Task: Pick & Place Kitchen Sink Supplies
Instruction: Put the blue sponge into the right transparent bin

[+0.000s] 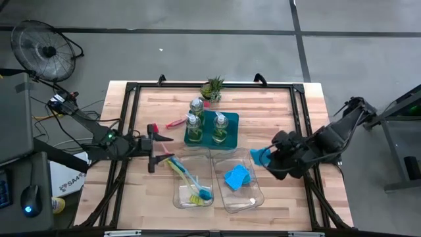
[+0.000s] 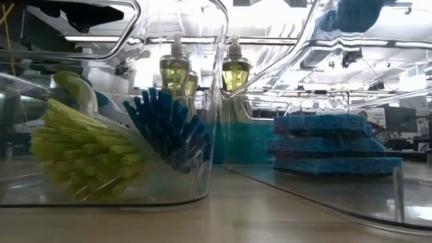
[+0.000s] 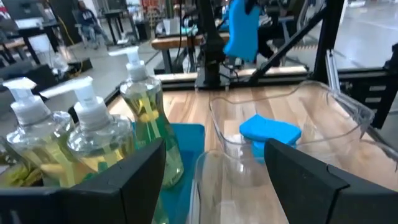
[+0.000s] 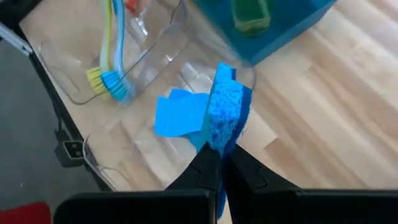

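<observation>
On the table, left bin (image 1: 193,187) holds brushes (image 1: 186,178); right bin (image 1: 238,183) holds sponges (image 1: 237,176); tray (image 1: 212,128) carries soap bottles (image 1: 220,125). Right gripper (image 1: 266,158) pinches a sponge (image 1: 258,156); left gripper (image 1: 158,142) gapes, holding nothing. No legible writing.

Brushes (image 1: 187,181) in left bin (image 1: 179,197); sponges (image 1: 237,176) in right bin (image 1: 253,201).

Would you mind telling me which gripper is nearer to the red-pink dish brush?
Left. The left gripper sits just beside the red-pink dish brush; the right gripper is well across the table, beyond the bins.

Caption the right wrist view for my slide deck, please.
Right end effector pinching a blue sponge above the clear bin.
</observation>
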Available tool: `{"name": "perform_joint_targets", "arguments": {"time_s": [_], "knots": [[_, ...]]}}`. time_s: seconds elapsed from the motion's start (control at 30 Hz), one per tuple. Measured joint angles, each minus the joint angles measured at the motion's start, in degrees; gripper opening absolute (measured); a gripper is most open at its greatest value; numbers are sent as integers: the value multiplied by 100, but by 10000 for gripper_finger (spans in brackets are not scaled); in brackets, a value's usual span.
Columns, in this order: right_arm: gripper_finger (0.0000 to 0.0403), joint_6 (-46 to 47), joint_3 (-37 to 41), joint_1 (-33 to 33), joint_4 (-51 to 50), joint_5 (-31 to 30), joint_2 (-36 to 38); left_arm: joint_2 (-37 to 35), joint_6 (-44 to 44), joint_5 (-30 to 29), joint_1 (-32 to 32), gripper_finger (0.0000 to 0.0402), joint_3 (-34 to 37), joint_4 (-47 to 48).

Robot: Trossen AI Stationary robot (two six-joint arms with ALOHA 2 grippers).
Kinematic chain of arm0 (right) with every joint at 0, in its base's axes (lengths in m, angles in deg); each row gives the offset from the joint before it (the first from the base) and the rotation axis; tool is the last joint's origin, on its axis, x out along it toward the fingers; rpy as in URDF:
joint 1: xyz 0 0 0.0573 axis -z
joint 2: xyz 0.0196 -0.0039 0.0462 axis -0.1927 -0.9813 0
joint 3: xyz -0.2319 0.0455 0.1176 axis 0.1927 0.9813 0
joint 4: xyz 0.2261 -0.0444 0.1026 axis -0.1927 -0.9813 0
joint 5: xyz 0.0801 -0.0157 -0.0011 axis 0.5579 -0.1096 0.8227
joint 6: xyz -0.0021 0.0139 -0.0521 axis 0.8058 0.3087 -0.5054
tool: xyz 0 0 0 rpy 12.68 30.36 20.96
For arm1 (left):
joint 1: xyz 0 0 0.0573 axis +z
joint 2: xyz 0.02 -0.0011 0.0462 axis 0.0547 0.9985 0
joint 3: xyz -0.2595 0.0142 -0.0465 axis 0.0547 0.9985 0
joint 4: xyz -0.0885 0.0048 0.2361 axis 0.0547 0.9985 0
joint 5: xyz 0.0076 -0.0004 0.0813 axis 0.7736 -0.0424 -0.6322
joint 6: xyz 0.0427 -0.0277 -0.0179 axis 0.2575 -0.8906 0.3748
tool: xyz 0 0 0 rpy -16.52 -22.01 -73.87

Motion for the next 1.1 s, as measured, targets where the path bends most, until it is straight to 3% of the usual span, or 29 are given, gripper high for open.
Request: {"name": "perform_joint_targets", "arguments": {"time_s": [0.53,0.83,1.0,1.1], "knots": [[0,-404,23,2,1637,474,-394,-77,204,101,2,266,74,-193],[0,-686,1621,424,4776,1098,-353,-75,187,175,2,266,74,-196],[0,-881,2229,766,5810,1759,-351,-75,158,277,2,266,74,-195],[0,-911,2510,996,5924,2263,-348,-75,158,277,2,266,74,-195]]}}
